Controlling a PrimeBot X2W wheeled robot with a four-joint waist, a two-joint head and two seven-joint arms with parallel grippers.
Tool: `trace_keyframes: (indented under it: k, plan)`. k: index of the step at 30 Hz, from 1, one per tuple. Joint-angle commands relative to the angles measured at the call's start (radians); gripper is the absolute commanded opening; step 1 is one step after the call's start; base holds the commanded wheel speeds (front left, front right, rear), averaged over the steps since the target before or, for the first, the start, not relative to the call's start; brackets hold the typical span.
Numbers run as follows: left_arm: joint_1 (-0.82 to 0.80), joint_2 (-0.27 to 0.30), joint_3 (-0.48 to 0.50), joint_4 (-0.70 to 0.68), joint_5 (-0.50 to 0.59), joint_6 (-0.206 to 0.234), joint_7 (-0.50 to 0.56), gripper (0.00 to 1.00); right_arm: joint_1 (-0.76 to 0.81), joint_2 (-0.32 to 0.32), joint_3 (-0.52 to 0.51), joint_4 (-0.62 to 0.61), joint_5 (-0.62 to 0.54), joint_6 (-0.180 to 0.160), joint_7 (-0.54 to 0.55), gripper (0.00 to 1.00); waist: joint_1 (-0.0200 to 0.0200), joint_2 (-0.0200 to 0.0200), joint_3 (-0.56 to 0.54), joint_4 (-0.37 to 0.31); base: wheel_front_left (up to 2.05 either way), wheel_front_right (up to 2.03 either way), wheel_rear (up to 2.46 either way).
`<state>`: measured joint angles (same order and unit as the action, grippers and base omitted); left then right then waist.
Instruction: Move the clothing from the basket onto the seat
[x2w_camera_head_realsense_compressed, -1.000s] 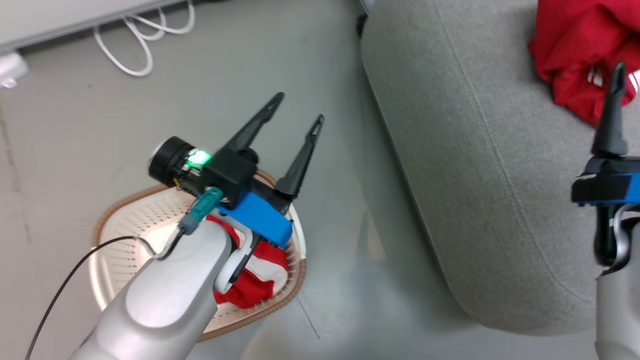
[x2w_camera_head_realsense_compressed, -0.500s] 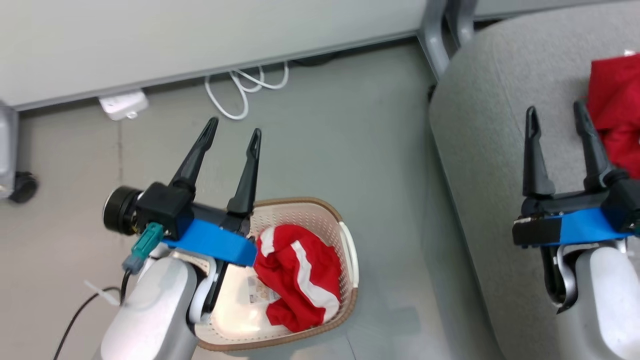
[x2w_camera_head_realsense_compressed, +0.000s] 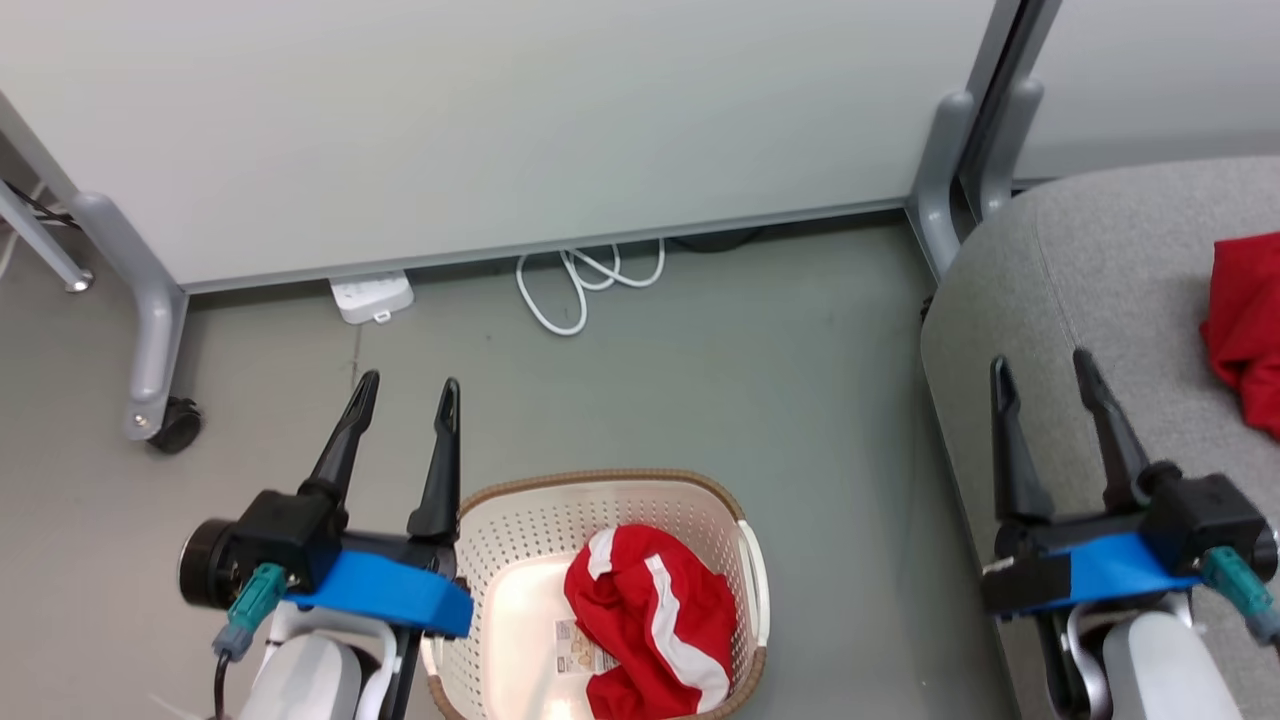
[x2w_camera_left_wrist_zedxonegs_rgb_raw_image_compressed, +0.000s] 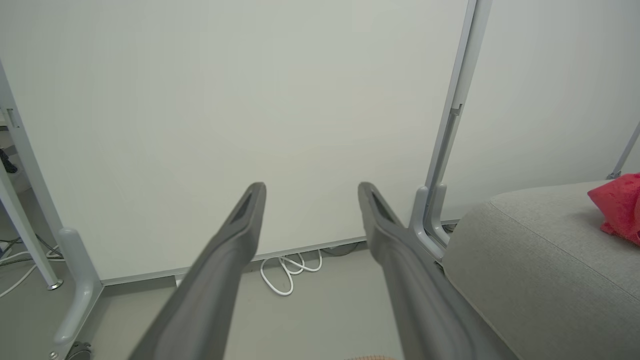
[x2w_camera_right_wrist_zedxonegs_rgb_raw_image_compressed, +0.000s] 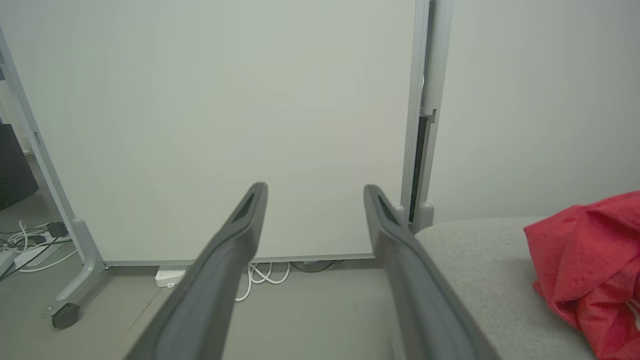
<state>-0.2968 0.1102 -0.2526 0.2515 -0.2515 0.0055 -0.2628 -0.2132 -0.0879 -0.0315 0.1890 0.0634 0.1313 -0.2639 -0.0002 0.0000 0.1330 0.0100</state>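
A red garment with white stripes (x2w_camera_head_realsense_compressed: 650, 625) lies crumpled in the cream perforated basket (x2w_camera_head_realsense_compressed: 520, 520) on the floor at the bottom middle of the head view. Another red garment (x2w_camera_head_realsense_compressed: 1245, 330) rests on the grey seat (x2w_camera_head_realsense_compressed: 1100, 270) at the right; it also shows in the right wrist view (x2w_camera_right_wrist_zedxonegs_rgb_raw_image_compressed: 585, 265) and the left wrist view (x2w_camera_left_wrist_zedxonegs_rgb_raw_image_compressed: 620, 205). My left gripper (x2w_camera_head_realsense_compressed: 405, 395) hovers open just left of the basket, nothing between its fingers. My right gripper (x2w_camera_head_realsense_compressed: 1040, 370) is open above the seat's left edge, apart from the garment there.
A white partition panel (x2w_camera_head_realsense_compressed: 500, 130) on grey wheeled legs (x2w_camera_head_realsense_compressed: 155, 330) stands behind. A white power strip (x2w_camera_head_realsense_compressed: 370, 297) and coiled white cable (x2w_camera_head_realsense_compressed: 580, 285) lie on the grey floor at its base. A second grey post (x2w_camera_head_realsense_compressed: 950, 170) stands beside the seat.
The head camera has tilted up and swung, so the wall panel now shows. Both arms have drawn back toward rest, fingers pointing at the panel; both grippers stayed open.
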Motion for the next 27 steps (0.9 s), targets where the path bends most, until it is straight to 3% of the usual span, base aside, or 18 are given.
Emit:
trace_keyframes:
  k: [1, 13, 27]
  plan:
    - [0.014, 0.000, 0.008, -0.003, 0.005, -0.006, -0.003, 1.00, 0.020, 0.005, -0.001, 0.004, 0.002, -0.001, -0.001, 1.00, 0.0002, 0.0000, -0.016, 0.013, 0.00, 0.00, 0.00]
    - [0.113, -0.044, 0.097, 0.011, 0.052, -0.061, -0.003, 1.00, 0.123, 0.032, 0.002, 0.013, 0.017, -0.001, -0.001, 1.00, 0.0002, 0.0000, -0.061, 0.031, 0.00, 0.00, 0.00]
    - [0.137, -0.058, 0.136, 0.027, 0.081, -0.085, -0.003, 1.00, 0.139, 0.039, 0.011, 0.028, 0.034, -0.001, -0.001, 1.00, 0.0002, 0.0000, -0.075, 0.027, 0.00, 0.00, 0.00]
